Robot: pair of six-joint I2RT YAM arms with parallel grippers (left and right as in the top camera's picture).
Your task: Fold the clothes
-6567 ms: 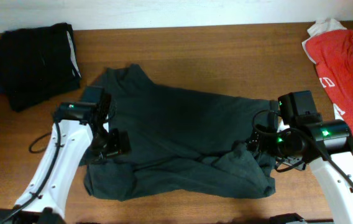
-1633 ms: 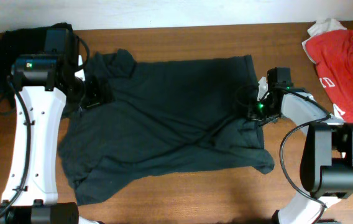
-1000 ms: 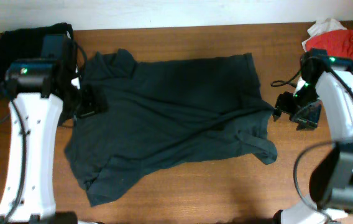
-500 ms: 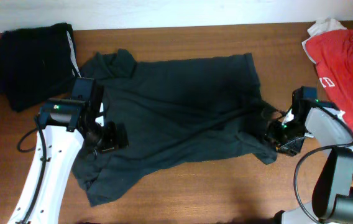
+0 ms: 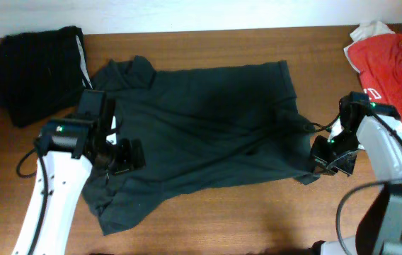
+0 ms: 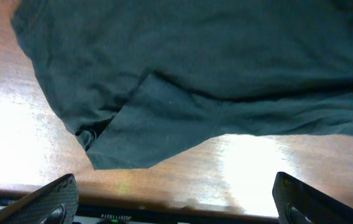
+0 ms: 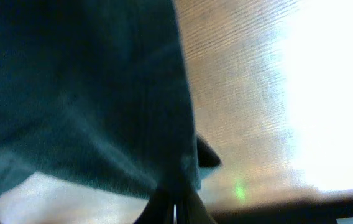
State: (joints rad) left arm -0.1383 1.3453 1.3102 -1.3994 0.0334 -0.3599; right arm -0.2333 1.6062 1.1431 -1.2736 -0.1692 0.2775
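Observation:
The clothes' main piece, a dark grey-green T-shirt (image 5: 208,127), lies spread and wrinkled across the middle of the table. My left gripper (image 5: 121,156) hovers over the shirt's left side. In the left wrist view the left gripper (image 6: 176,208) is open, its fingers (image 6: 46,200) far apart with only bare wood between them and the shirt's folded hem (image 6: 158,118) ahead. My right gripper (image 5: 320,160) is at the shirt's lower right corner. In the right wrist view the right gripper (image 7: 175,210) is shut on the shirt's edge (image 7: 102,99), which hangs from the tips.
Black folded garments (image 5: 38,67) lie at the back left corner. A red garment with white print (image 5: 392,78) lies along the right edge. Bare wooden table (image 5: 257,212) runs along the front. The left arm's white link (image 5: 56,198) crosses the front left.
The right gripper came down at the shirt's lower right corner and shut on the cloth. The left arm ended a little higher over the shirt's left side.

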